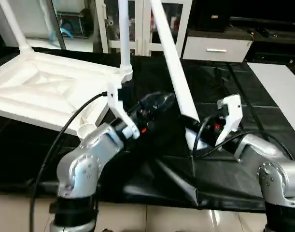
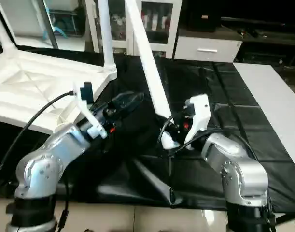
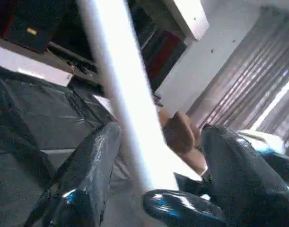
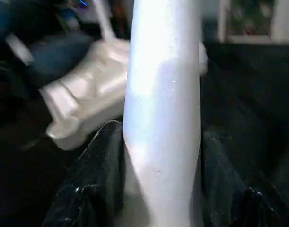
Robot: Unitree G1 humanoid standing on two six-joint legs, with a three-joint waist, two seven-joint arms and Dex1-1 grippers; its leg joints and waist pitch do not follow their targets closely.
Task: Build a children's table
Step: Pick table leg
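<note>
Head views: a white table top [image 1: 46,89] lies upside down on the black-draped counter [image 1: 263,121], ribbed underside up, on the robot's left side. Two white legs stand in its sockets, one at the far left corner [image 1: 12,26] and one at the far right corner [image 1: 124,36], both upright.

A third, loose leg [image 1: 174,63] slants across the middle of the scene. Its long axis runs from a low end near the counter, by the right claw [image 2: 178,129], up and away toward the far left, to the right of the table top.

Right wrist view: the right claw grips this leg near its low end, one black finger [image 4: 94,184] pressed against either side of the tube.

Left wrist view: the left claw [image 3: 156,189] stands open just short of the same leg, higher up; the tube shows between its fingers [image 3: 87,175] with gaps either side.
</note>
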